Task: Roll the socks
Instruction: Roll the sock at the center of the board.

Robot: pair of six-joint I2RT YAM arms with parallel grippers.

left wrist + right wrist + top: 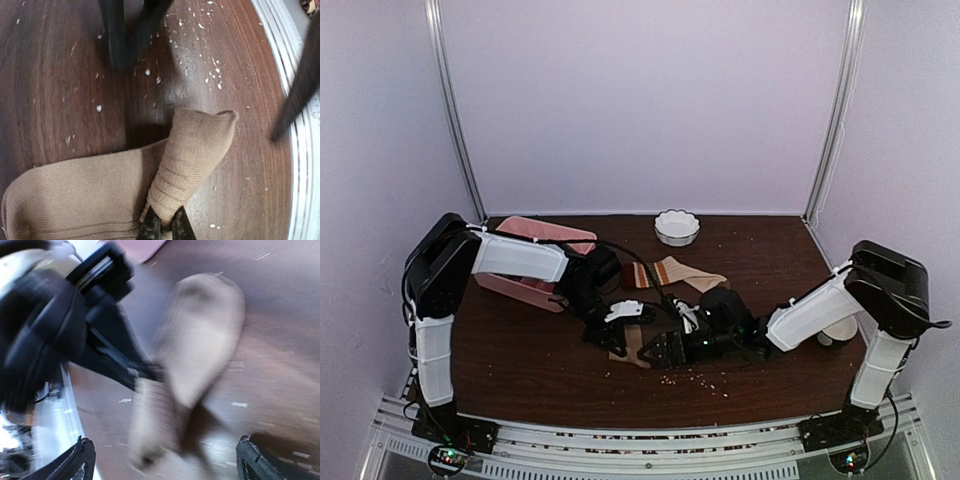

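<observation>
Top external view is showing two socks on the dark wooden table [520,360]. The striped sock [670,272] is lying flat near the middle, and the tan sock [625,352] is lying just nearer, between the two grippers. One pink tray [545,232] is sitting at the back left, partly hidden under the left arm, so its contents are not showing. One white bowl [677,227] is standing at the back centre, its inside too small to read. The left gripper [162,227] is pinching shut on the tan sock's folded-over ribbed end, which is lying across the sock's flat body. The right gripper [167,465] is standing wide open, holding nothing, with the blurred tan sock lying ahead of its fingers.
</observation>
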